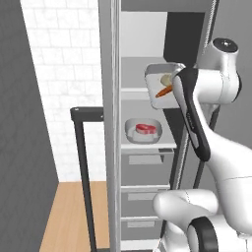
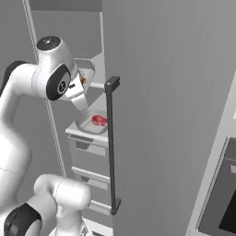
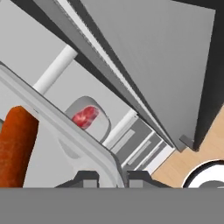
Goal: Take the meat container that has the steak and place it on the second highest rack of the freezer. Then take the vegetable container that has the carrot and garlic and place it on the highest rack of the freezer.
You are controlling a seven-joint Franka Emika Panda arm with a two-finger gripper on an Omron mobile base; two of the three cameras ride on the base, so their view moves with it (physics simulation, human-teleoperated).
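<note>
My gripper (image 3: 113,178) is shut on the rim of the vegetable container (image 3: 65,144), a pale tray holding the carrot (image 3: 15,144). In the left base view the tray (image 1: 156,101), with carrot (image 1: 164,91) and garlic (image 1: 166,78), sits tilted at the level of the highest rack (image 1: 133,74) of the freezer (image 1: 147,34), overhanging the rack's front edge. My forearm covers the hand there. The meat container (image 1: 142,134) with the steak (image 1: 145,128) stands on the second highest rack (image 1: 147,145); the steak (image 3: 86,117) lies below the tray in the hand view.
The freezer door (image 2: 161,115) stands open to the right with its dark bar handle (image 2: 110,138). Grey drawers (image 1: 145,202) stack under the racks. A black frame (image 1: 82,162) stands left of the freezer over a wood floor (image 1: 69,216).
</note>
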